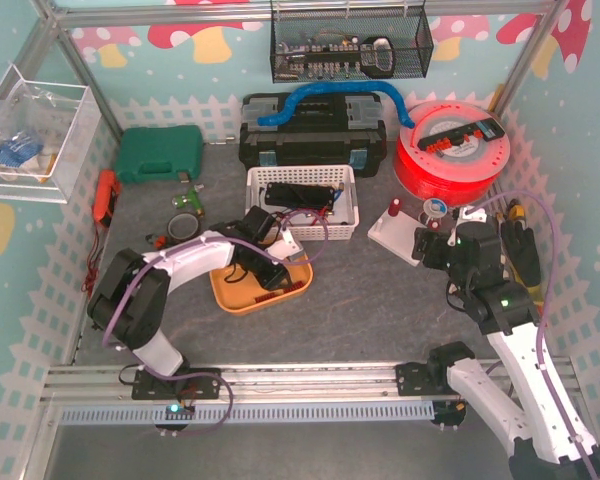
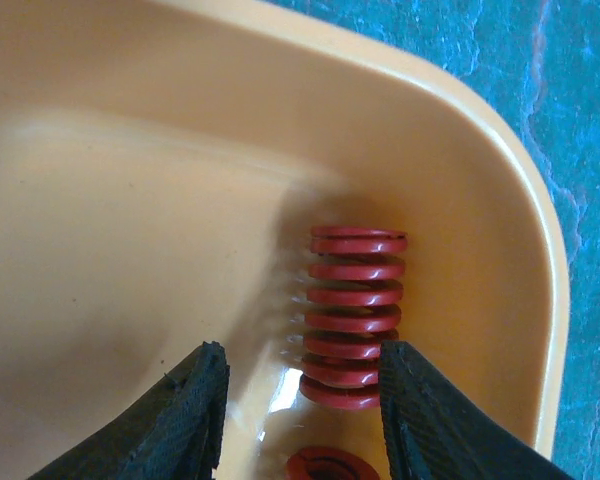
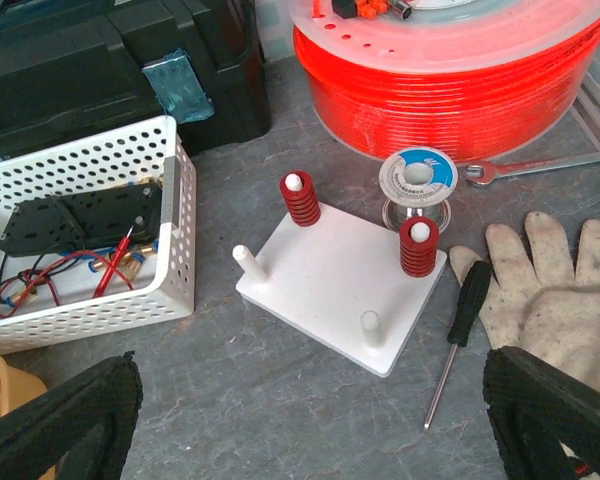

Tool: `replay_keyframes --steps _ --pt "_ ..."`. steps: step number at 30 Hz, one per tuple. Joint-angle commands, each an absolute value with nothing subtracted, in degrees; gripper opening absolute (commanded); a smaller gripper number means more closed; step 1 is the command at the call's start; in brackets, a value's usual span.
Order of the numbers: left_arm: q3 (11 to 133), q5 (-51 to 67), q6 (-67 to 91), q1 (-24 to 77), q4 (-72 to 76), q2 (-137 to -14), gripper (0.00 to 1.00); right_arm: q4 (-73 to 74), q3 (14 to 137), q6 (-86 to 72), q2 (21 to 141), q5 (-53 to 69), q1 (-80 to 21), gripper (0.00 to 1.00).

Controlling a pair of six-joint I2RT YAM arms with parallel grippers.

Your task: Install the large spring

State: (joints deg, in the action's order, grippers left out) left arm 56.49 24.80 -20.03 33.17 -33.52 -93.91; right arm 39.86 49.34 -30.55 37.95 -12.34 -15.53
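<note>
In the left wrist view a large red spring [image 2: 355, 315] lies on its side in the corner of an orange tray [image 2: 130, 200]. My left gripper [image 2: 302, 385] is open over it, the spring's near end lying between the fingers and against the right finger [image 2: 430, 420]. A second red spring [image 2: 325, 466] shows end-on just below. In the top view the left gripper [image 1: 265, 265] reaches into the tray [image 1: 230, 295]. My right gripper [image 3: 310, 420] is open and empty, before a white peg plate [image 3: 340, 270] that has two red springs [image 3: 300, 200] [image 3: 418, 248] on pegs and two bare pegs [image 3: 246, 262] [image 3: 372, 328].
A white perforated basket [image 3: 175, 230] with cables stands left of the plate. A screwdriver [image 3: 460, 320], work gloves [image 3: 560, 290], a solder spool [image 3: 418, 180] and a wrench [image 3: 540, 168] lie to the right. A red reel [image 1: 450, 150] of tubing and a black toolbox [image 1: 310, 135] are behind.
</note>
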Motion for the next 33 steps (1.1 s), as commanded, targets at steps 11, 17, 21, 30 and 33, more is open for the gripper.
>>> replay_keyframes --steps 11,17,21,30,33 --pt "54.9 24.7 -24.5 33.5 -30.5 -97.4 0.47 40.4 50.1 -33.5 36.6 -11.4 -15.8 0.93" --pt "56.2 22.5 -24.2 32.7 -29.1 -98.6 0.45 40.4 50.4 -34.8 36.6 -11.4 -15.8 0.92" --pt "55.4 21.5 -24.0 32.7 -27.8 -98.7 0.44 40.4 50.6 -35.2 36.3 -11.6 -15.8 0.92" --pt "53.4 22.5 -23.6 32.7 -27.1 -98.1 0.44 40.9 50.7 -35.2 36.3 -12.0 -15.8 0.93" --pt "53.1 22.2 -23.7 32.7 -26.7 -98.3 0.44 40.9 50.7 -35.2 36.6 -12.1 -15.8 0.92"
